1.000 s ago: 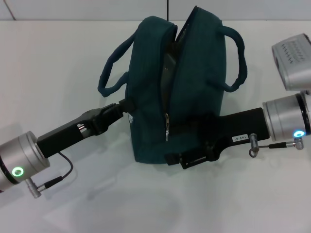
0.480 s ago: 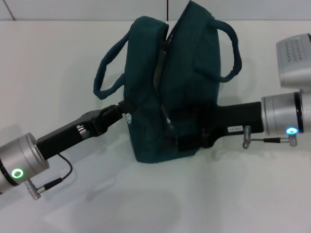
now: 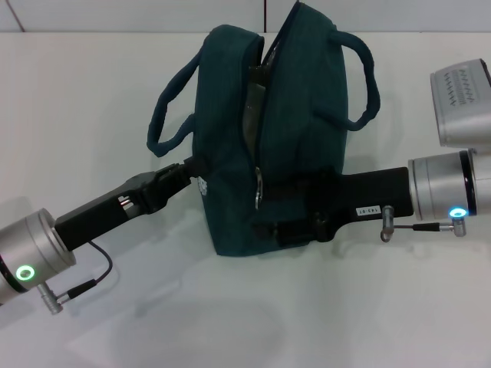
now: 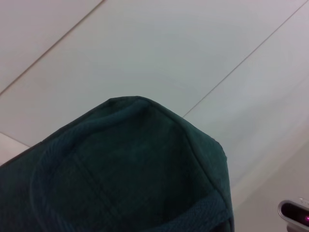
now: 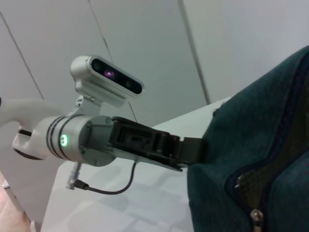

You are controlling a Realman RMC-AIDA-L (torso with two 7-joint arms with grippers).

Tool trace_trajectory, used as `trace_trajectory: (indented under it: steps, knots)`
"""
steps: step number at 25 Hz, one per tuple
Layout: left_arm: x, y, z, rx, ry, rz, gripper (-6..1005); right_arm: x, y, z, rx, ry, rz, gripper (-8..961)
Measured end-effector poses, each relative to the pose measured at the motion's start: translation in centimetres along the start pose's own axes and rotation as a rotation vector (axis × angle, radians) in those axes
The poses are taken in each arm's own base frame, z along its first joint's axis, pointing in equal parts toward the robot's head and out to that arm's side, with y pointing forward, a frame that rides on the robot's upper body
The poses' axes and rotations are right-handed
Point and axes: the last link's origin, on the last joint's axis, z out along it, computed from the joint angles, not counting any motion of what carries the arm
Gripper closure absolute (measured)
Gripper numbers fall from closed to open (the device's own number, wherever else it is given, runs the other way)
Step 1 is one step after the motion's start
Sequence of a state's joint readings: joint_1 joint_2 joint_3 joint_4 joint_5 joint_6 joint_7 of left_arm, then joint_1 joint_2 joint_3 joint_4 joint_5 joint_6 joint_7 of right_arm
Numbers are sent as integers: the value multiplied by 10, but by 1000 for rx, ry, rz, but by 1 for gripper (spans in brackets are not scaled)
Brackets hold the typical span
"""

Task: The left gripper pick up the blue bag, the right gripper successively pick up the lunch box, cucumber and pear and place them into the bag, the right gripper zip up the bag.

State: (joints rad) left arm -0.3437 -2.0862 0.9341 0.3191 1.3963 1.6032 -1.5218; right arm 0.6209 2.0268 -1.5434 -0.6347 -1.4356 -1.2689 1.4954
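Head view: left claw (image 3: 193,170) pinches blue bag (image 3: 299,138); right claw (image 3: 265,218) is open beside its zipper.

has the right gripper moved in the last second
Yes. In the head view the right gripper has shifted away from the table's near edge, staying against the blue bag near the zipper pull; its wrist drew slightly left.

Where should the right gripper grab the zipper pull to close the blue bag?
Best bet: pinch the metal pull hanging at the low near end of the blue bag's zipper, coming from the robot's side, since the track runs up and away. The right gripper is close.
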Motion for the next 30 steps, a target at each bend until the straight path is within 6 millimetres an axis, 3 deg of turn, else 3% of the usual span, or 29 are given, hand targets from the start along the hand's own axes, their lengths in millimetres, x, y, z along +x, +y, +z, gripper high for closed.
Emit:
trace_trajectory:
  steps: [7, 9, 20, 26, 30]
  knots:
    - [0, 0, 0, -1, 1, 0, 860, 2, -5, -1, 37, -3, 7, 207]
    - [0, 0, 0, -2, 1, 0, 859, 2, -7, -1, 52, -3, 10, 327]
    - [1, 0, 0, -4, 0, 2, 855, -1, -10, 5, 82, -3, 0, 531]
    - [1, 0, 0, -4, -1, 6, 853, -1, 6, 19, -34, 53, -61, 650]
    - [2, 0, -1, 2, 10, 11, 851, -2, 13, 16, -88, 49, -71, 645]
